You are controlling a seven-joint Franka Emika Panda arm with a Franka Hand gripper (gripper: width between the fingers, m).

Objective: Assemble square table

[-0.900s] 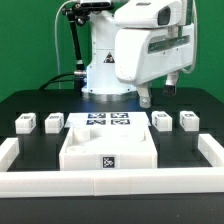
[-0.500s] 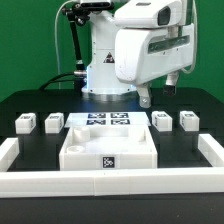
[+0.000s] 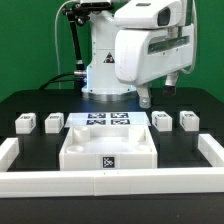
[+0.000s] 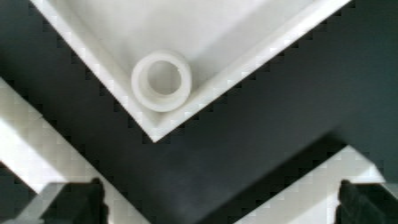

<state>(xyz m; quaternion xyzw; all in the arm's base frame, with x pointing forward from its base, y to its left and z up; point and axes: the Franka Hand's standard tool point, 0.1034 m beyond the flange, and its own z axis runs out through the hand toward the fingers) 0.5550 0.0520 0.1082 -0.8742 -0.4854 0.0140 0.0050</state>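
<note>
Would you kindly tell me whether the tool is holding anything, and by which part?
Nothing is held: the tool stands open and empty, clear of the square tabletop below it.

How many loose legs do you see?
4. Two legs lie at the exterior view's left of the marker board, two at its right; none seems hidden.

Tabletop (image 4: 249, 40) corner only, edges cropped

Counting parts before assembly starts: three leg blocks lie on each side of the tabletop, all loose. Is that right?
No. The exterior view shows two leg blocks on each side of the tabletop, not three; all loose.
</note>
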